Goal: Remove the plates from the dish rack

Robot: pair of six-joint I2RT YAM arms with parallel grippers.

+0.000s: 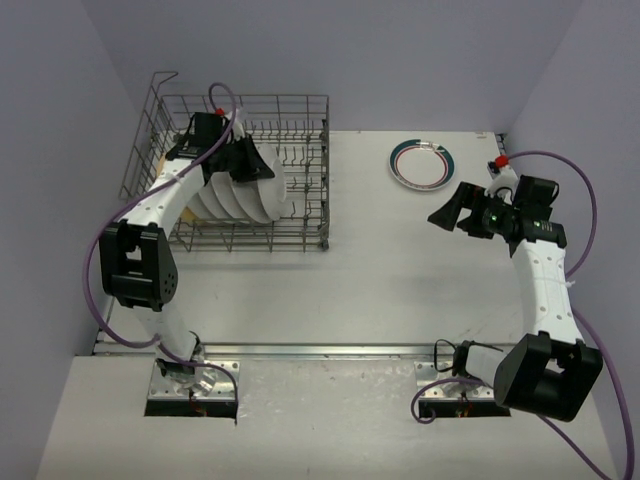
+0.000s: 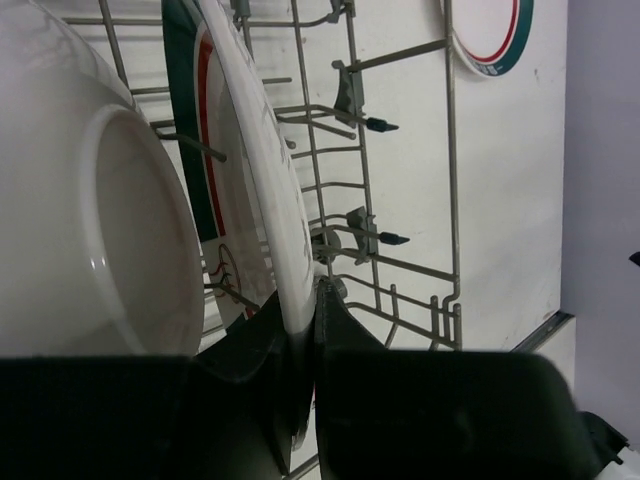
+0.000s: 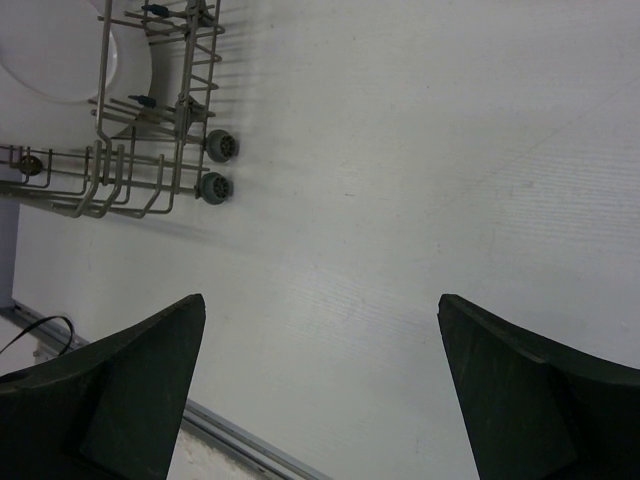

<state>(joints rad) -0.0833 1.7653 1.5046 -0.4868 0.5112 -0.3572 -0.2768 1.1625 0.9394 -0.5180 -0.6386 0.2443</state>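
Several plates (image 1: 232,198), maybe five, upright in dish rack (image 1: 300,100) at far left of table (image 1: 400,290). Grips rim of end plate (image 2: 262,170) with left gripper (image 2: 305,310), fingers clenched. Hangs right gripper (image 3: 320,330) splayed above table; another plate (image 1: 420,163) flat nearby.

The table (image 1: 400,270) is just a plain white matte top with a metal strip (image 1: 330,350) along its near edge. The grey wire dish rack (image 1: 280,98) sits on the far left, resting on little wheels (image 3: 213,187) at its corner. Far right, one plate (image 1: 420,165) lies flat, face up, with teal and red rings, well apart from the rack. Just beside it there's a tiny red-and-white thing (image 1: 495,163), can't tell what.
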